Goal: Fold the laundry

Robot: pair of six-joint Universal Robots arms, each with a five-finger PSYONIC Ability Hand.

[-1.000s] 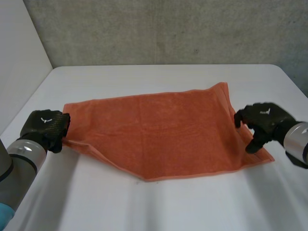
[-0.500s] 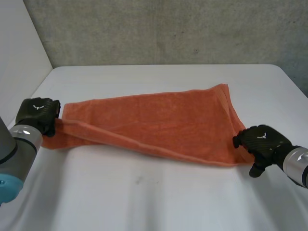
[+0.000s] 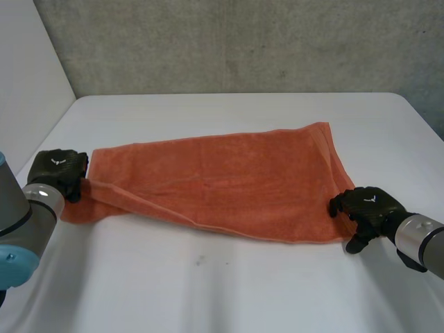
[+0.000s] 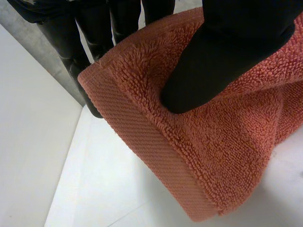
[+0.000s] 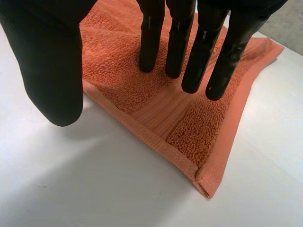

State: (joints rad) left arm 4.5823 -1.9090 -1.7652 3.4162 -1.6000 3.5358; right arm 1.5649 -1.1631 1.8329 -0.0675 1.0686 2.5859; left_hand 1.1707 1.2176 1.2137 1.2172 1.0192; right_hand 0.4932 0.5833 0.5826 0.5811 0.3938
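White bench, grey wall; orange terry towel lies doubled, left robot hand pinching one corner, right robot hand straight-fingered.

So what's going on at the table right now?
The robot is partway through folding an orange towel on the white table. The towel lies doubled over between the two hands. The left hand pinches its left end between thumb and fingers. The right hand is open at the near right corner, fingers straight over the cloth, thumb over the bare table.
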